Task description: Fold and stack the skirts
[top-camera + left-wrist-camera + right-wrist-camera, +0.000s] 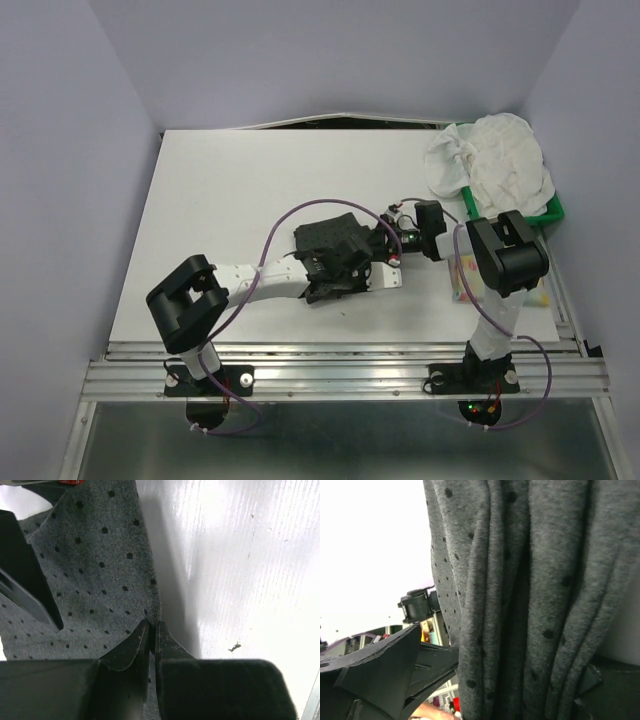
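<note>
The dark charcoal speckled skirt (335, 250) lies bunched at the table's middle, and both grippers meet there. My left gripper (322, 282) is at its near edge; in the left wrist view the left gripper (153, 628) is shut on the edge of the dark skirt (95, 565). My right gripper (378, 243) comes in from the right; in the right wrist view the right gripper (505, 680) stands wide open, with hanging folds of the dark skirt (530, 580) filling the gap between its fingers. The white crinkly skirt (495, 160) is heaped at the back right. The yellow floral skirt (463, 278) lies flat, partly hidden under the right arm.
A green tray (553, 208) sits under the white skirt at the back right corner. The left arm's purple cable (275, 235) loops over the table beside the dark skirt. Walls close in on the table on three sides.
</note>
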Robot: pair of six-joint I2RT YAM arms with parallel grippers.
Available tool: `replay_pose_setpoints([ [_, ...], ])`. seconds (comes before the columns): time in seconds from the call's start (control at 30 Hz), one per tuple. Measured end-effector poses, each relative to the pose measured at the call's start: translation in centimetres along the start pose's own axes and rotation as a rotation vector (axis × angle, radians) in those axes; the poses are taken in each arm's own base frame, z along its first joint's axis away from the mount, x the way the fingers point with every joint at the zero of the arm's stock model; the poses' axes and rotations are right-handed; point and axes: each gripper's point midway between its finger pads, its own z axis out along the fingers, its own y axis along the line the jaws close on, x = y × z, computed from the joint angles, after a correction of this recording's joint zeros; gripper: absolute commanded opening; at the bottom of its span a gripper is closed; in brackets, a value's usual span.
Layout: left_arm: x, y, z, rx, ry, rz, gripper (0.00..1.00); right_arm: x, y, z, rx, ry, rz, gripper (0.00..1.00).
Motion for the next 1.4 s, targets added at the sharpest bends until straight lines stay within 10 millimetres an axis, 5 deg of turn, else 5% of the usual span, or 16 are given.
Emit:
replay_pose_setpoints([
  [0.13, 0.1, -0.2, 0.0, 0.01, 0.001, 0.005, 0.0, 0.1, -0.2, 0.4, -0.028, 0.016, -0.016, 0.66],
  [0.23, 0.1, -0.3, 0.0, 0.018, 0.003, 0.009, 0.0, 0.4, -0.7, 0.9, -0.01, 0.024, -0.039, 0.34],
  [0.3, 0.2, -0.4, 0.0, 0.019, 0.004, 0.009, 0.0, 0.5, -1.0, 1.1, 0.009, 0.034, -0.061, 0.22],
  [0.37, 0.2, -0.2, -0.1, 0.016, 0.004, 0.008, 0.12, 0.3, -1.3, 1.3, 0.045, 0.047, -0.083, 0.12],
  [0.43, 0.2, 0.0, -0.4, 0.011, 0.005, 0.005, 0.43, 0.3, -1.4, 1.2, 0.081, 0.07, -0.12, 0.01],
  [0.5, 0.0, 0.1, -1.0, 0.013, -0.006, -0.009, 0.65, 0.1, -1.0, 0.6, 0.146, 0.088, -0.192, 0.01],
  [0.63, -1.7, 1.1, -5.4, 0.017, -0.095, -0.057, 0.72, -0.2, 1.3, -1.8, 0.241, 0.083, -0.35, 0.01],
  [0.77, -3.4, 5.7, -11.5, -0.085, -0.232, -0.125, 0.81, 0.5, 4.2, -5.5, 0.314, 0.096, -0.548, 0.01],
  [0.9, -3.0, 9.2, -16.1, -0.211, -0.301, -0.177, 0.81, 2.3, 3.9, -8.6, 0.404, 0.138, -0.603, 0.01],
  [1.23, 0.6, 9.6, -14.9, -0.201, -0.236, -0.286, 0.8, 3.7, 2.4, -17.8, 0.685, 0.129, -0.666, 0.01],
  [1.4, 1.0, 9.3, -14.2, -0.182, -0.226, -0.301, 0.8, 2.7, 2.6, -22.4, 0.79, 0.066, -0.679, 0.01],
])
